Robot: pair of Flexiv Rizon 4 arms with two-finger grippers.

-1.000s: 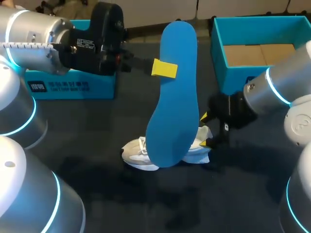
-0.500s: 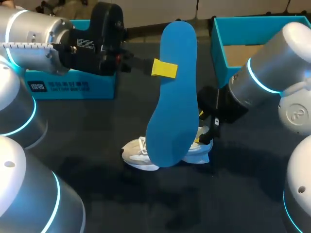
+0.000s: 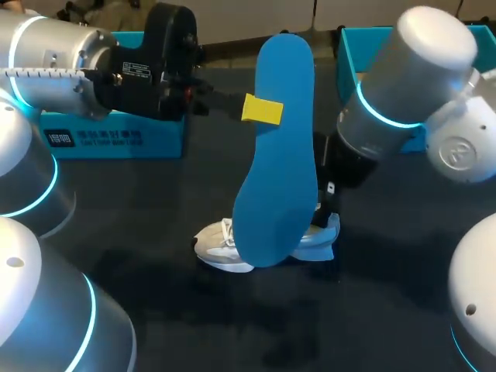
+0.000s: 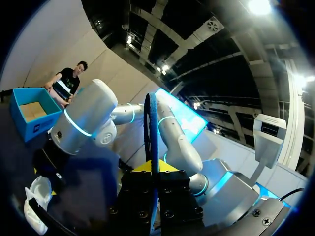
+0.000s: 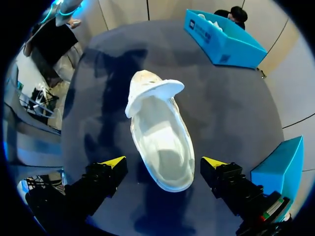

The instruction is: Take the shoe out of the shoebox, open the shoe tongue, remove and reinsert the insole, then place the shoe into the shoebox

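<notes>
The blue insole [image 3: 279,155] hangs upright above the table, and my left gripper [image 3: 262,109] is shut on its upper part. In the left wrist view the insole [image 4: 151,123] shows edge-on between the yellow fingertips [image 4: 147,166]. Under the insole's lower end, the white shoe [image 3: 229,249] lies on the dark table, its tongue folded back. My right arm [image 3: 387,93] hangs over the shoe's heel end. My right gripper [image 5: 165,162] is open, one finger on each side of the heel of the shoe [image 5: 160,132], whose inside is bare. The shoebox [image 3: 411,85] stands at the back right.
A second blue box [image 3: 116,133] stands at the back left, partly behind my left wrist. In the right wrist view this box [image 5: 224,37] lies beyond the shoe's toe, and a corner of the shoebox [image 5: 283,167] is beside the right finger.
My right arm has swung in from the right and turned over the shoe's heel. The left arm and the insole have stayed put.
</notes>
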